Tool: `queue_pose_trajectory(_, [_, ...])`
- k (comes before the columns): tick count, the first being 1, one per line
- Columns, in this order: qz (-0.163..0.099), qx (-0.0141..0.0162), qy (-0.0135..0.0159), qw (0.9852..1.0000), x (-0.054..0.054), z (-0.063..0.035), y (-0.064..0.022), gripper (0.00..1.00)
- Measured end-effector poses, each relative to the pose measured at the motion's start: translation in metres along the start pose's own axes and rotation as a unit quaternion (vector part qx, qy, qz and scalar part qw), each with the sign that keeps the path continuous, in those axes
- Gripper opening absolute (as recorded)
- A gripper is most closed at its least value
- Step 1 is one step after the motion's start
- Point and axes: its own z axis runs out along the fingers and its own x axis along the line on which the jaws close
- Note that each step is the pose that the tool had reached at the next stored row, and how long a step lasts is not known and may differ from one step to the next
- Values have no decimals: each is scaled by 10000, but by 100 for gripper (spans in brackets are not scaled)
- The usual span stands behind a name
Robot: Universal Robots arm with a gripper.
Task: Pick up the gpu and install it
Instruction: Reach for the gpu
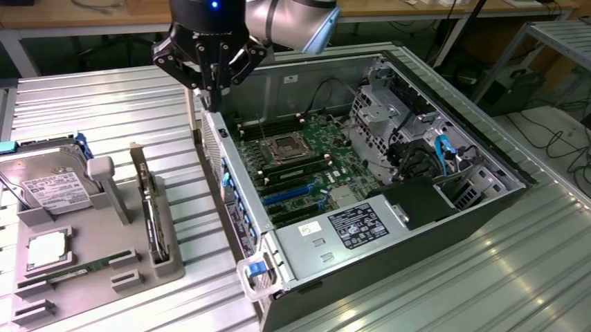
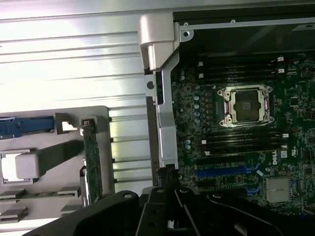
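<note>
The gpu stands on edge in a slot of the grey holder tray at the exterior view's left; it is a thin green card. In the wrist view the gpu appears edge-on in that tray. My gripper hangs shut with nothing in it. It is over the rear wall of the open computer case, up and to the right of the card and apart from it. In the wrist view the black fingertips of my gripper sit together over the case wall.
The motherboard lies in the case with a bare CPU socket and blue expansion slots. The tray also holds a hard drive, a memory stick and a silver chip. All of it sits on a ribbed metal table.
</note>
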Motion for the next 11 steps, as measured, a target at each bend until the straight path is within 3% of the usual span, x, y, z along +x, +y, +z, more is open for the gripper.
queue_pose_trajectory(11, [0, 0, 0, 10000, 85, -2, -12, 11])
